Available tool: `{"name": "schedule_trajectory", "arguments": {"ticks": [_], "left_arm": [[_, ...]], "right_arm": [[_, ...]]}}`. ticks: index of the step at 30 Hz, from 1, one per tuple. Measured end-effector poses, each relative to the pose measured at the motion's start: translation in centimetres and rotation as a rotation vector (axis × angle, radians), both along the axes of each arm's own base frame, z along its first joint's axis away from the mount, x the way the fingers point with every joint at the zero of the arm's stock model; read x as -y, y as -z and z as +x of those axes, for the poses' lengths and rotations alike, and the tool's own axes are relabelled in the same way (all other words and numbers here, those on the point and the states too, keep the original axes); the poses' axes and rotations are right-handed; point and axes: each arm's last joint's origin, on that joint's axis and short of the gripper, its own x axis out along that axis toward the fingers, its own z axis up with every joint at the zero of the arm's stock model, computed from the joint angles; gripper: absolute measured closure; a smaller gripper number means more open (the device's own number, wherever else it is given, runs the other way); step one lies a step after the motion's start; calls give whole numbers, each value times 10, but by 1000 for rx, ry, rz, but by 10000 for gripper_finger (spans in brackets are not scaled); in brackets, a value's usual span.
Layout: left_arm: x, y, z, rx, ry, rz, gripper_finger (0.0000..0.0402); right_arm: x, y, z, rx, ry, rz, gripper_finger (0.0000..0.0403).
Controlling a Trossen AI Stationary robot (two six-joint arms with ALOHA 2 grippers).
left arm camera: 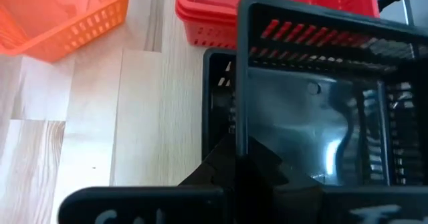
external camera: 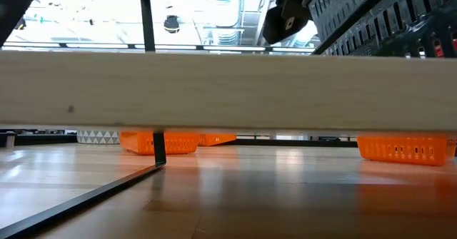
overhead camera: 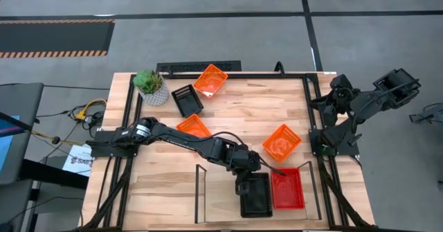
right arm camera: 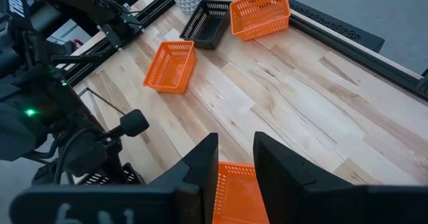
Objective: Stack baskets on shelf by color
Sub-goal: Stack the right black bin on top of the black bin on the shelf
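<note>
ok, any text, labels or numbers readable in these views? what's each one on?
No text can be read in full.
Pale lettering on the left arm's dark wrist bar: cut off at the picture's edge, unreadable.
Pale lettering on the right arm's dark wrist bar: cut off as well, unreadable.
Print on the white sheet beside the table: too small to read.
The baskets and shelf show no labels.
</note>
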Motion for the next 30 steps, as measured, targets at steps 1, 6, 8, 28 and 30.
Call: {"name": "schedule_trajectory", "arguments": {"ticks": [1, 6, 8, 28, 30], "left_arm": [[0, 0, 0, 1, 1, 0, 401], [0, 0, 0, 3, 0, -1, 401], [0, -1, 1, 9, 0, -3, 401], [-3, -1, 2, 18, -2, -16, 401], [-3, -1, 2, 10, -2, -17, 401]], "right_arm": [[0, 0, 0, 0, 0, 0, 285], [0, 0, 0, 0, -1, -1, 285], [0, 0, 0, -1, -2, -2, 285], [0, 0, 0, -2, -4, -5, 285], [0, 0, 0, -2, -5, -6, 285]]}}
